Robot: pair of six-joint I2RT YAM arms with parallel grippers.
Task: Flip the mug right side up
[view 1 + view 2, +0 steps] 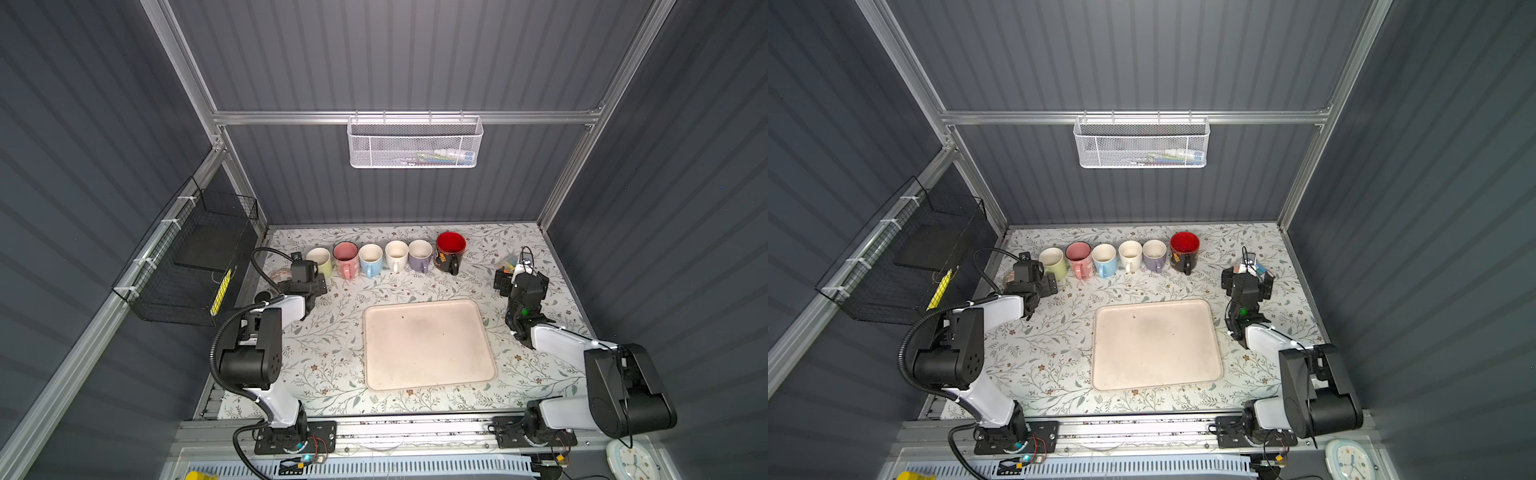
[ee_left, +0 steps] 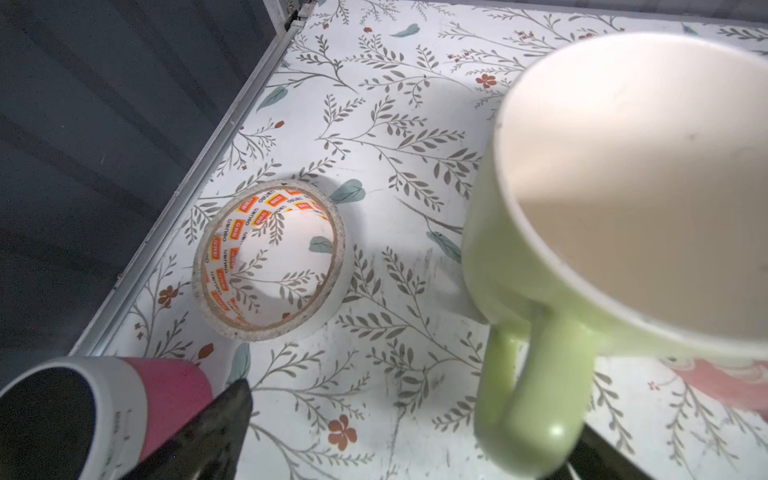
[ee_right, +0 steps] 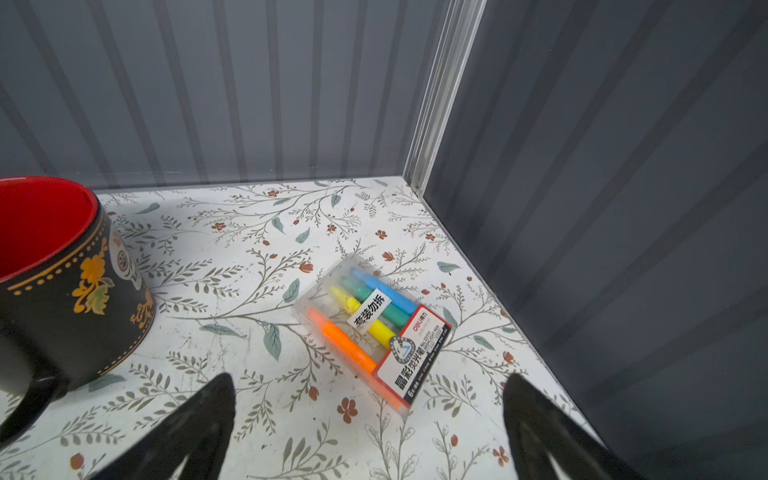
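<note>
6 mugs (image 1: 384,255) stand in a row along the back of the table (image 1: 328,357), every one mouth up with its handle toward the front: from the left green mug (image 1: 321,261), pink (image 1: 346,258), blue (image 1: 370,258), white (image 1: 396,254), purple (image 1: 420,254) and a black mug (image 1: 450,250) with a red inside. Neighbours stand just beside each other; whether they touch I cannot tell. 1 pale tray (image 1: 428,347) lies in front of the row, near the middle. The left gripper (image 2: 409,453) sits low at the left end of the row with its jaws spread wide and nothing between them; in its wrist view the green mug (image 2: 623,216) looms close, handle toward the camera and just beside 1 finger, though contact cannot be judged. A tape roll (image 2: 270,259) lies flat near the left wall, and a pink-and-white cylinder (image 2: 124,411) stands next to the other finger (image 2: 216,432). The right gripper (image 3: 370,432) is off to the right of the row, jaws likewise fully apart and gripping nothing, facing a highlighter pack (image 3: 374,328) that lies flat near the back right corner, with the black mug (image 3: 62,291) off to the side.
</note>
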